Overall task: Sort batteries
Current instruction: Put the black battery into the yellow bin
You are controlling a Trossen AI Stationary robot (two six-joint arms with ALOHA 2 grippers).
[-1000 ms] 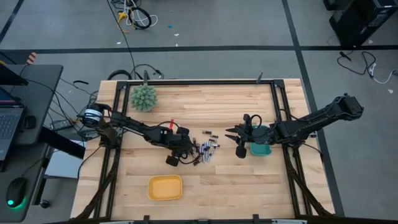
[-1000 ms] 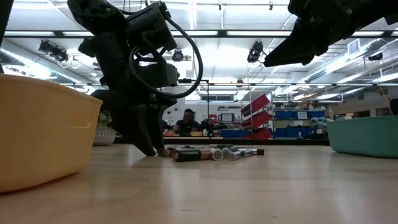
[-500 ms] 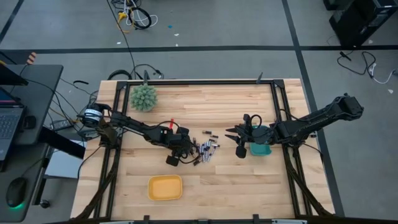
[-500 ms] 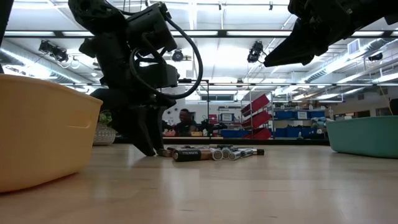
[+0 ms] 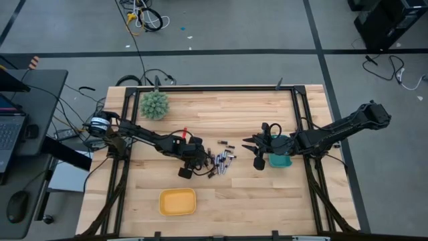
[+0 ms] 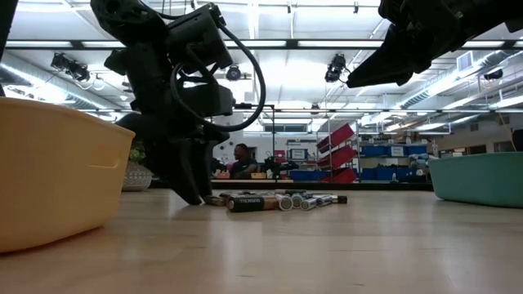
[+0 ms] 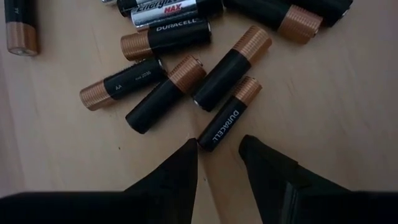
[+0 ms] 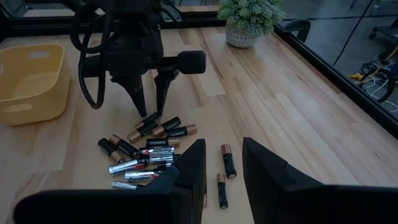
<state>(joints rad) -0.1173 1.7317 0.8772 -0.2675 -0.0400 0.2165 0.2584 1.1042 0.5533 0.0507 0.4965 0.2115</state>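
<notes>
Several batteries (image 5: 221,161), black with copper ends or silvery, lie on their sides in a loose pile at mid-table; the pile also shows in the right wrist view (image 8: 149,149). My left gripper (image 5: 202,164) points steeply down at the pile's left edge, its fingertips low by the table (image 6: 192,194). It is open (image 7: 219,146), and the black end of one small copper-topped battery (image 7: 224,121) lies just beyond the gap, between the tips. My right gripper (image 5: 253,152) hangs open above the table, right of the pile, with nothing between its fingers (image 8: 222,142).
A yellow tray (image 5: 177,201) sits near the front edge, left of centre. A teal tray (image 5: 281,161) stands under the right arm. A spiky green plant (image 5: 154,104) is at the far left corner. Two stray batteries (image 8: 224,171) lie apart from the pile, toward my right gripper.
</notes>
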